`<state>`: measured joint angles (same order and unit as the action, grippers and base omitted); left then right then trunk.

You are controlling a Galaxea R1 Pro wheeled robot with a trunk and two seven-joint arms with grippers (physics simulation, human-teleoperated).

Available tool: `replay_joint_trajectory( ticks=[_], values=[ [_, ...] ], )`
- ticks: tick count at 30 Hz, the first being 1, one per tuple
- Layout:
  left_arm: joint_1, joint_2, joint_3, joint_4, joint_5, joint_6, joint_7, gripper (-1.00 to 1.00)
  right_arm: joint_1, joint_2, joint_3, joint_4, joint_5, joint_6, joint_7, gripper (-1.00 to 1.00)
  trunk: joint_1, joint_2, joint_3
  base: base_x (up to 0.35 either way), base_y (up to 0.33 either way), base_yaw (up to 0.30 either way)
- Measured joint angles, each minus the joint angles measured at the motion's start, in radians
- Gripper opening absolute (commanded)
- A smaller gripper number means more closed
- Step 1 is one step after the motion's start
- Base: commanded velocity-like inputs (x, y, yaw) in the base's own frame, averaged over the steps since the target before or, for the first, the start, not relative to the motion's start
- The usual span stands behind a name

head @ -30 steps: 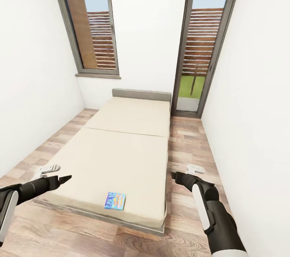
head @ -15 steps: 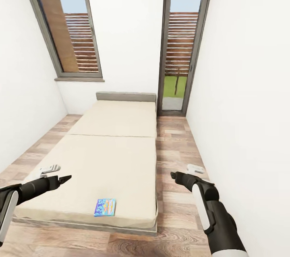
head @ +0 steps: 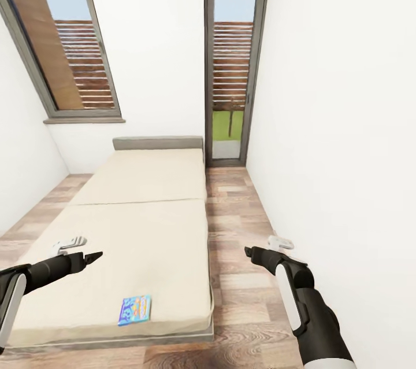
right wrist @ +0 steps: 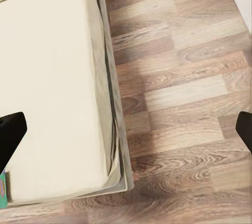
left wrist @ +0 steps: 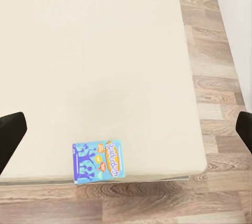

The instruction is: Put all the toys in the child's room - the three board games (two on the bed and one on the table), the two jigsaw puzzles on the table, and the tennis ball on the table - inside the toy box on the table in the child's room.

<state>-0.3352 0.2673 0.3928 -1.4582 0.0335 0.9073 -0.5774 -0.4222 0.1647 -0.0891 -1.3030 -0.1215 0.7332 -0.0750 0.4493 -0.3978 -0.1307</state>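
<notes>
Both arms reach forward, left gripper (head: 95, 255) and right gripper (head: 249, 251) spread wide.

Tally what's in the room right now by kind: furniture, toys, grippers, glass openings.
Beds: 1
Board games: 1
Grippers: 2, left gripper and right gripper
Glass openings: 2, window and glass door
Total: 6

The flat rectangular board game box (head: 134, 310) is bright blue with orange and yellow lettering and what seem to be cartoon figures, and the title reads "Balderdash". The wide mattress bed (head: 138, 224) is plain cream with a grey headboard. The wood-plank floor (head: 237, 253) is streaked brown-grey. Both hands, left (head: 95, 255) and right (head: 249, 251), have black fingers.
</notes>
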Motion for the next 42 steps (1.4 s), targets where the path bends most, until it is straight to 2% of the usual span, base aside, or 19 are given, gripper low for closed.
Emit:
replay_joint_trajectory(
  ticks=[22,32,42],
  values=[
    [0.000,0.000,0.000,0.000,0.000,-0.001,0.000,1.00,0.000,0.000,0.003,0.000,0.001,-0.001,0.000,1.00,0.000,0.000,0.017,0.000,0.117,-0.246],
    [0.000,0.000,0.000,0.000,0.000,-0.001,0.001,1.00,0.000,0.000,0.008,0.000,0.002,-0.001,0.000,1.00,0.000,0.000,0.019,0.000,0.057,-0.017],
    [0.001,0.000,0.001,0.000,0.002,-0.001,0.001,1.00,0.000,0.000,0.010,0.001,0.005,-0.001,0.000,1.00,0.000,0.000,0.023,0.000,0.004,0.216]
  ],
)
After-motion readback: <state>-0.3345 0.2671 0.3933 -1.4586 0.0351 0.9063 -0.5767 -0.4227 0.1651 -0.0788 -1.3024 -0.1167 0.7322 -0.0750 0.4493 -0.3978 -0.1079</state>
